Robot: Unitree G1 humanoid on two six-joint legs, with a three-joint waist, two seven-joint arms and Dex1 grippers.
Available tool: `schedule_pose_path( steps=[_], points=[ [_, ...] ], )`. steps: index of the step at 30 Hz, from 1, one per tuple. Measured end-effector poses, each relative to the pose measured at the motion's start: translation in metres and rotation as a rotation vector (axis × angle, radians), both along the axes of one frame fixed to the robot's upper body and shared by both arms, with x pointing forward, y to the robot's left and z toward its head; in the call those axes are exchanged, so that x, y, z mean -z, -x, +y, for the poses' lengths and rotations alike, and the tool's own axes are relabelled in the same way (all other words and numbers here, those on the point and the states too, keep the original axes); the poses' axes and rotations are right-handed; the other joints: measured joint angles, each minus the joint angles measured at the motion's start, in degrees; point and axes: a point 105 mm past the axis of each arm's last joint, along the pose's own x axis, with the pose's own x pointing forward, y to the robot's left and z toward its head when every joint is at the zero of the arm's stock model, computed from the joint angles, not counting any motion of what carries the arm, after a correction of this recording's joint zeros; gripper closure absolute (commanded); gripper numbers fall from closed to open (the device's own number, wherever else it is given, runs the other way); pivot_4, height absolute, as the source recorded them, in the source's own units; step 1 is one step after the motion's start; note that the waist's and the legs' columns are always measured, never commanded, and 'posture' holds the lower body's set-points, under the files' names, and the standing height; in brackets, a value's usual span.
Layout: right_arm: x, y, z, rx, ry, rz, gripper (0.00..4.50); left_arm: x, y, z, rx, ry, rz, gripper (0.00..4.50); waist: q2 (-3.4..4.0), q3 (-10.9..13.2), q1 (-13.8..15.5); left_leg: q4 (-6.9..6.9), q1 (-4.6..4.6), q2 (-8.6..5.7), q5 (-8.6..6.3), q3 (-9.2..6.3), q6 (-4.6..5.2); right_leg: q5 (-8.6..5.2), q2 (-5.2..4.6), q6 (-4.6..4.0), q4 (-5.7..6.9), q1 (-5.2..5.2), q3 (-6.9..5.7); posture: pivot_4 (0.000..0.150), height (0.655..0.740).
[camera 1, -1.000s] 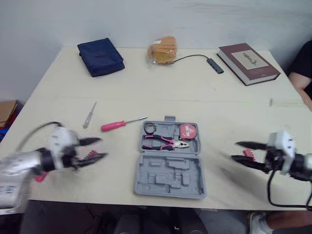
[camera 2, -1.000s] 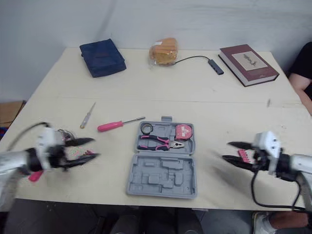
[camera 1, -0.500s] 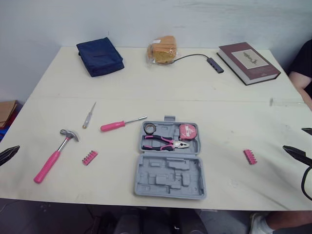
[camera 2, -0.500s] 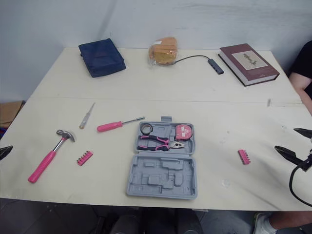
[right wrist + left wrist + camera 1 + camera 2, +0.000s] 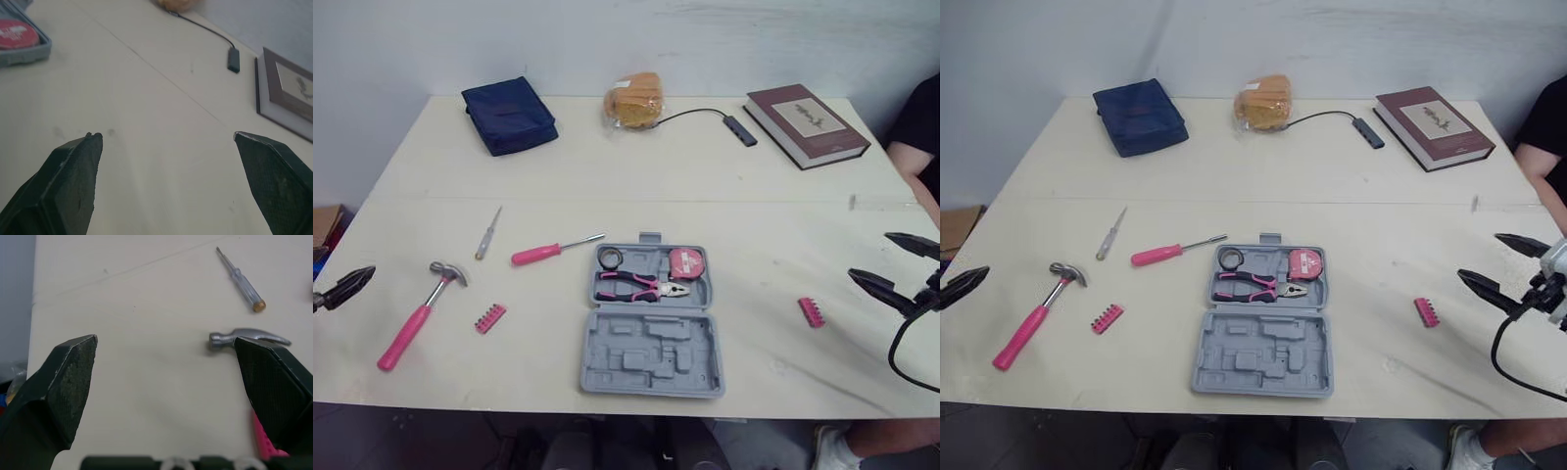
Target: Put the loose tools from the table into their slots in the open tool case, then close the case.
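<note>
Right now the gray tool case (image 5: pixel 652 318) lies open at the front middle of the table (image 5: pixel 607 176). Its far half holds pink pliers (image 5: pixel 643 286), a red tape measure (image 5: pixel 686 261) and a small ring (image 5: pixel 613 258). To its left lie a pink screwdriver (image 5: pixel 546 252), a thin clear screwdriver (image 5: pixel 488 232), a pink hammer (image 5: pixel 417 315) and a pink bit strip (image 5: pixel 490 317). Another pink bit strip (image 5: pixel 811 311) lies to the right of the case. The left gripper (image 5: pixel 165 339) is at the left edge near the hammer, spread wide and holding nothing. The right gripper (image 5: pixel 870 256) is at the right edge, just past the right bit strip, also spread wide and holding nothing. Far back sit a blue pouch (image 5: pixel 509 115), a bag of bread (image 5: pixel 633 99) and a book (image 5: pixel 806 111).
</note>
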Motion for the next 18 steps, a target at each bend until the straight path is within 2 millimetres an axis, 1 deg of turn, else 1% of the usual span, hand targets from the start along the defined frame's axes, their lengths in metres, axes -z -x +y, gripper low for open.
schedule_pose_path(
  steps=[1,2,5,6,8,11,12,14,16,18],
  points=[
    [-0.004,-0.003,0.008,-0.025,-0.034,-0.015,0.03,0.001,-0.008,-0.004,-0.016,0.023,0.029,0.01,0.00,0.00,0.04,0.01,0.00,0.00,0.00,0.00,0.00,0.00,0.00,0.00,0.02,0.00,0.00,0.150,0.7400],
    [-0.009,-0.008,0.022,-0.065,-0.068,-0.035,0.03,0.003,-0.018,-0.014,-0.006,0.038,0.069,0.01,0.00,0.00,0.05,0.06,-0.01,0.00,0.02,-0.02,-0.01,0.01,0.01,0.02,0.09,0.00,0.00,0.150,0.7400],
    [-0.021,-0.015,0.069,-0.231,-0.129,-0.051,0.03,-0.001,-0.047,-0.052,0.066,0.070,0.114,0.01,0.00,0.00,0.17,0.12,-0.04,-0.01,0.03,-0.05,-0.03,0.01,0.03,0.03,0.17,-0.01,-0.02,0.150,0.7400],
    [-0.022,-0.015,0.077,-0.260,-0.133,-0.054,0.03,-0.002,-0.054,-0.062,0.073,0.098,0.116,0.01,0.00,0.00,0.26,0.11,-0.08,-0.01,0.04,-0.09,-0.03,0.02,0.06,0.04,0.21,-0.02,-0.07,0.150,0.7400],
    [-0.022,-0.014,0.085,-0.285,-0.132,-0.059,0.03,-0.002,-0.063,-0.074,0.066,0.140,0.134,0.01,0.00,0.00,0.31,0.11,-0.18,-0.01,0.03,-0.13,-0.04,0.03,0.09,0.07,0.24,-0.06,-0.13,0.150,0.7400],
    [-0.017,-0.014,0.097,-0.313,-0.135,-0.062,0.03,0.003,-0.078,-0.096,0.046,0.166,0.193,0.01,-0.01,0.00,0.34,0.22,-0.32,-0.05,0.08,-0.10,-0.13,0.07,0.10,0.15,0.20,-0.10,-0.16,0.150,0.7400],
    [-0.015,-0.014,0.105,-0.336,-0.133,-0.057,0.03,0.007,-0.084,-0.105,0.031,0.167,0.223,0.01,-0.02,0.01,0.35,0.29,-0.37,-0.06,0.09,-0.10,-0.16,0.09,0.11,0.20,0.20,-0.10,-0.16,0.150,0.7400],
    [-0.012,-0.013,0.114,-0.363,-0.126,-0.052,0.03,0.011,-0.092,-0.114,0.011,0.163,0.251,0.01,-0.03,0.01,0.38,0.40,-0.42,-0.10,0.11,-0.08,-0.19,0.12,0.13,0.27,0.21,-0.12,-0.15,0.150,0.7400],
    [-0.011,-0.014,0.119,-0.368,-0.126,-0.052,0.03,0.013,-0.104,-0.123,-0.005,0.159,0.254,0.01,-0.08,0.03,0.31,0.47,-0.40,-0.12,0.13,-0.05,-0.18,0.14,0.15,0.30,0.25,-0.12,-0.12,0.150,0.7400],
    [-0.010,-0.014,0.129,-0.387,-0.134,-0.058,0.03,0.016,-0.121,-0.136,-0.018,0.191,0.255,0.01,-0.10,0.02,0.42,0.58,-0.39,-0.14,0.14,-0.06,-0.17,0.15,0.16,0.32,0.25,-0.12,-0.12,0.150,0.7400]
  ],
)
